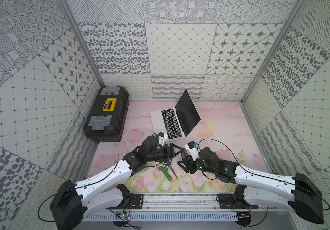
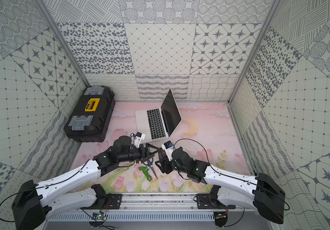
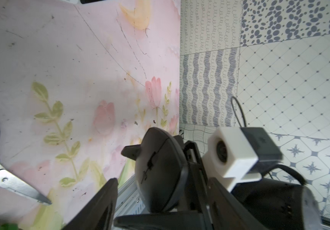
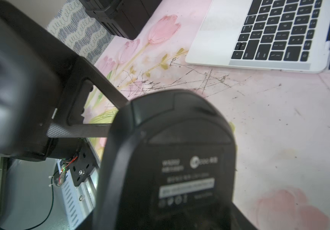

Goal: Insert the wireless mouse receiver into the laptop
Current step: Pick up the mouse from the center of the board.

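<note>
You have the mouse [image 4: 180,151] up off the surface, over its middle, between the laptop and the near edge. Your right gripper [image 3: 160,153] pinches it across its sides: in the left wrist view a black finger sticks out on either side of the dark shell. The right wrist view shows you the mouse's underside with a pale printed label. The left wrist view shows its smooth top with a dark seam.

Your left gripper [image 1: 175,154] faces the right one at the mouse's other end. Its fingers [image 4: 80,130] stand apart. One runs up to the mouse's edge and disappears behind it, so you cannot tell whether they press on the mouse or only bracket it.

The laptop [image 1: 177,119] sits open on the surface toward the far edge, about midway along it and turned at an angle. Its black screen rises on its right side and its palm rest lies toward the left. Its nearest corner is just beyond your left wrist.

Under the grippers, close to the near edge, the scissors [image 1: 170,166] lie flat with a green tool [image 1: 165,172] just beside them. A toolbox [image 1: 106,113] fills the far left corner, apart from the laptop.
</note>
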You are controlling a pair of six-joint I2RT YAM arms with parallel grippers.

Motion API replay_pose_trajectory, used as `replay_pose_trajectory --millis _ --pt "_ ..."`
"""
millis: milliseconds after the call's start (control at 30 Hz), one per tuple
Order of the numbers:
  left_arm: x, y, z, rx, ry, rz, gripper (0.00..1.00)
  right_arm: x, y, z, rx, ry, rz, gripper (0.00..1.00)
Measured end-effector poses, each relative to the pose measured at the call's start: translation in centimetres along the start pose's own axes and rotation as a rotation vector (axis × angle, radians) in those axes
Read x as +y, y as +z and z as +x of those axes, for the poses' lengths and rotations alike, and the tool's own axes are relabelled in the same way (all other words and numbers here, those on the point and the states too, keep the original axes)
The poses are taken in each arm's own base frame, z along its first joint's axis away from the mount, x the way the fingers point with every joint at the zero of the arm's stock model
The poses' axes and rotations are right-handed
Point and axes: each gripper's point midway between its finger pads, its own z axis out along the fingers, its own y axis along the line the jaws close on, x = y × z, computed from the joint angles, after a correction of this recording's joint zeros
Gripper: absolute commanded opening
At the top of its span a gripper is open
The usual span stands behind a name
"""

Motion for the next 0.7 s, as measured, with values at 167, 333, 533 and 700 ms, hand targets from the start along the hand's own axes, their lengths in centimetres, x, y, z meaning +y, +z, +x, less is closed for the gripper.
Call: replay_pose_trajectory --millis 167,333,533,700 --pt "1.1 0.3 0.4 0.020 -0.013 -0.040 0.75 -0.5 0.3 0.4 0.017 -0.060 0.054 0.30" --pt "1.5 0.7 0.8 0.040 -0.018 -0.051 0.78 -0.3 1.1 1.0 0.047 -0.109 0.079 0.30" --pt "2.1 1.3 1.1 0.060 -0.025 -0.070 0.68 0.4 1.7 0.7 0.053 -0.157 0.091 0.31" --pt "2.8 1.9 1.2 0.071 -0.033 -0.090 0.52 0.8 2.2 0.8 0.060 -0.198 0.101 0.31"
